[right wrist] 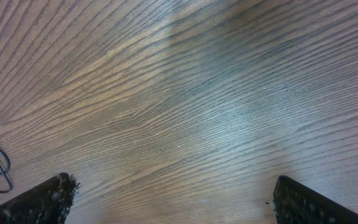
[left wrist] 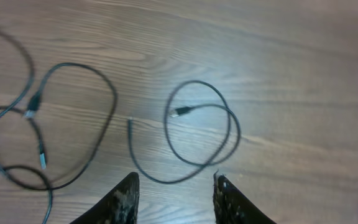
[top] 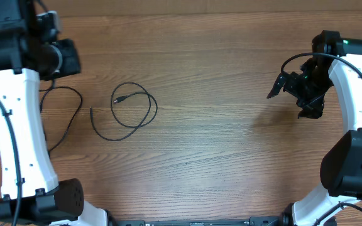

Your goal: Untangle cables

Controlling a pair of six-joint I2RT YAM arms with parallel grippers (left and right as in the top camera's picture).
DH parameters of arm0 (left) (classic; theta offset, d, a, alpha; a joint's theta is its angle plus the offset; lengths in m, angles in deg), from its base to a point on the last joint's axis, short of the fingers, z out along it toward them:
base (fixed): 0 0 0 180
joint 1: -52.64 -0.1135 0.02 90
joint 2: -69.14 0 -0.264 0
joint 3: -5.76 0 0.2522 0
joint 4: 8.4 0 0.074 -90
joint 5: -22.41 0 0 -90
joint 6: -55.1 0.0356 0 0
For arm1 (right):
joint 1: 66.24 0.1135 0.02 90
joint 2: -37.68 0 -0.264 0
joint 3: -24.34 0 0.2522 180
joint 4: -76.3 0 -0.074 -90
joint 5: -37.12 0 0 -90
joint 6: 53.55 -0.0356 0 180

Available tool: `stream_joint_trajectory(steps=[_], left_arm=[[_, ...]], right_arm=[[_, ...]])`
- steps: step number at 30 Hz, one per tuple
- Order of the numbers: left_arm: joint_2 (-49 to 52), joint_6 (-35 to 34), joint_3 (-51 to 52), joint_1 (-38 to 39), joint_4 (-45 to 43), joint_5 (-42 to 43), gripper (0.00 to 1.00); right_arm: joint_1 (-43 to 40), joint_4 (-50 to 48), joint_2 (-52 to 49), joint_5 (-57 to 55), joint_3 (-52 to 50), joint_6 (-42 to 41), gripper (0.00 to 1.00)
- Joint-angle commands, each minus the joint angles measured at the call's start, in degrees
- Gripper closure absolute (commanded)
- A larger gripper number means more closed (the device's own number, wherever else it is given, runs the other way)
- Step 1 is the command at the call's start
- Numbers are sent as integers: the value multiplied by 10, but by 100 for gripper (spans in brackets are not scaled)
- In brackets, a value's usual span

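Black cables [left wrist: 180, 112] ahead of left gripper [left wrist: 176, 180]

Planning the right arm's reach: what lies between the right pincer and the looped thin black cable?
Nothing: the overhead view shows only bare brown wooden table between right pincer and looped thin black cable.

Black cables [top: 134, 107], loosely looped, some crossing.

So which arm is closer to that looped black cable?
Left. The left gripper hangs just beside the cable, loop ahead of its open jaws; the right gripper sits far off across the table.
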Motion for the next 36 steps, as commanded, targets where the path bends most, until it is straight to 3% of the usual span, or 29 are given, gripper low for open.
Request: stream_joint_trajectory(steps=[1, 14, 21, 29, 36], left_arm=[[30, 38, 8, 37, 8, 9, 60], [199, 9, 9, 109, 68, -32, 59], [282, 5, 9, 129, 75, -10, 58], [330, 5, 10, 179, 82, -35, 59], [335, 5, 73, 224, 43, -65, 58]], right_arm=[[1, 0, 12, -3, 1, 2, 0], [1, 0, 12, -3, 1, 2, 0], [1, -1, 12, -3, 1, 2, 0], [1, 0, 12, -4, 1, 4, 0], [1, 0, 12, -3, 1, 4, 0]])
